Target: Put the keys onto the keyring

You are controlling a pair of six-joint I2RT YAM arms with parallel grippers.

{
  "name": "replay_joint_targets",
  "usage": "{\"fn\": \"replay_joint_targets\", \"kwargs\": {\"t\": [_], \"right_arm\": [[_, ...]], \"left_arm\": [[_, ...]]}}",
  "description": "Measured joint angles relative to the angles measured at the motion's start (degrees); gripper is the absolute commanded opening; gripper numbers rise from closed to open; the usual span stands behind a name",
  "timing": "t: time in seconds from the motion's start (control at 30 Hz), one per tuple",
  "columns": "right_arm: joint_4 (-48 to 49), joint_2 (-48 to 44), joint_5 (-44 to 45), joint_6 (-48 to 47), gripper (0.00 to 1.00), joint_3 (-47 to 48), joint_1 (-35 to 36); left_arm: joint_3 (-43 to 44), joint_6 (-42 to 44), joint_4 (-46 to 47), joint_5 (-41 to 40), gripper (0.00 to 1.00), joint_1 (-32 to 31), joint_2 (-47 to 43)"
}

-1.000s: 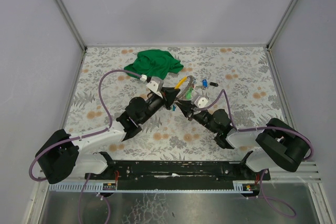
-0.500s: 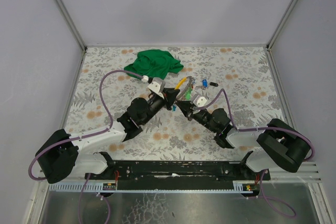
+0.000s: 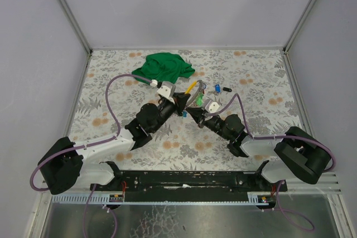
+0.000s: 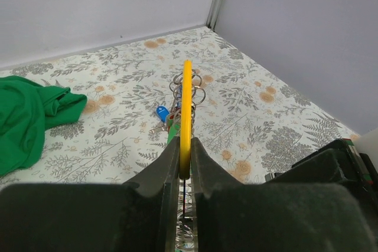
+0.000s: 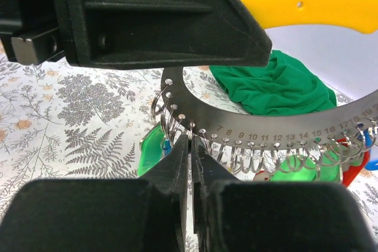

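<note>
The keyring is a curved grey metal band [image 5: 266,123] with numbered holes, several small wire rings [image 5: 251,159] and a yellow handle [image 5: 313,4]. My left gripper [image 4: 185,157] is shut on the yellow handle [image 4: 186,110] and holds it upright above the table [image 3: 192,87]. My right gripper [image 5: 190,146] is shut on one small wire ring under the band's left end. Keys with green [image 5: 150,149], blue [image 4: 161,112] and red [image 5: 356,172] heads hang on or lie under the rings. In the top view the grippers [image 3: 179,100] [image 3: 193,106] meet mid-table.
A crumpled green cloth [image 3: 164,66] lies at the back left of the flowered table [image 3: 262,76]. A blue key [image 3: 216,87] and a dark key [image 3: 227,89] lie just right of the yellow handle. The left gripper's body [image 5: 147,16] fills the top of the right wrist view.
Both grippers have stayed almost where they were with the band between them. The left grip is unchanged; the right gripper has closed further.
</note>
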Motion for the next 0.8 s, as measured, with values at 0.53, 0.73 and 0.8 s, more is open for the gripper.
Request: {"fn": "replay_joint_targets", "kwargs": {"t": [0.53,0.73,0.8], "right_arm": [[-0.3,-2.2,-1.1,-0.4,0.00,-3.1,0.0],[1.9,-0.7,-0.8,-0.7,0.00,-4.6,0.0],[2.7,-0.4,-0.8,-1.1,0.00,-5.0,0.0]], "left_arm": [[-3.3,-14.9,-5.4,-8.3,0.31,-0.2,-3.0],[-11.0,-22.3,-5.0,-7.8,0.35,-0.2,-7.6],[-12.7,-23.4,-5.6,-7.7,0.37,-0.2,-8.9]]}}
